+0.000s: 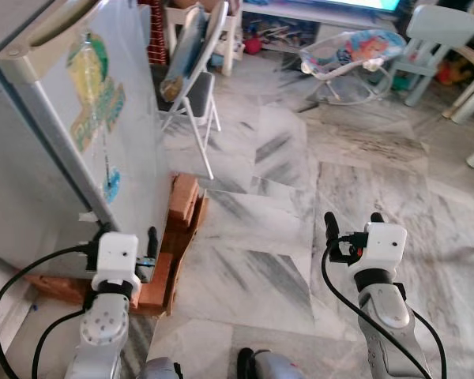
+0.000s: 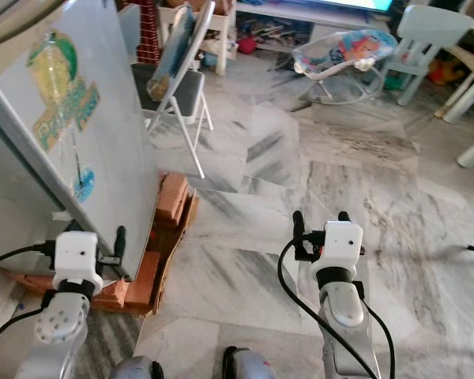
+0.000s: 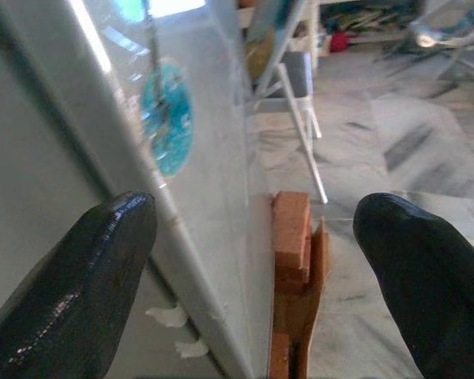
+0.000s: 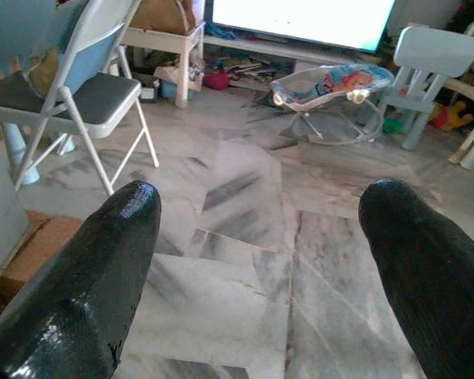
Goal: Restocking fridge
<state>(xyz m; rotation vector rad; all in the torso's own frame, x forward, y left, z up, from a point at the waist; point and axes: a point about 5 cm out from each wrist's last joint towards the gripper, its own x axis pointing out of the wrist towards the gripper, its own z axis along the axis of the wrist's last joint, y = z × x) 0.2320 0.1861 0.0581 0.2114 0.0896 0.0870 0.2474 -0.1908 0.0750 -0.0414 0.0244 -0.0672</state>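
A folding chair and a baby bouncer stand on the marble floor beyond the fridge, which rests on bricks at the robot's left. The left pincer is spread and empty, close by the fridge's lower corner; the right pincer is spread and empty over bare floor.

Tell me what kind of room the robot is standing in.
Probably a family living room: a baby bouncer and a child's chair stand on the marble floor, with the fridge at the robot's left.
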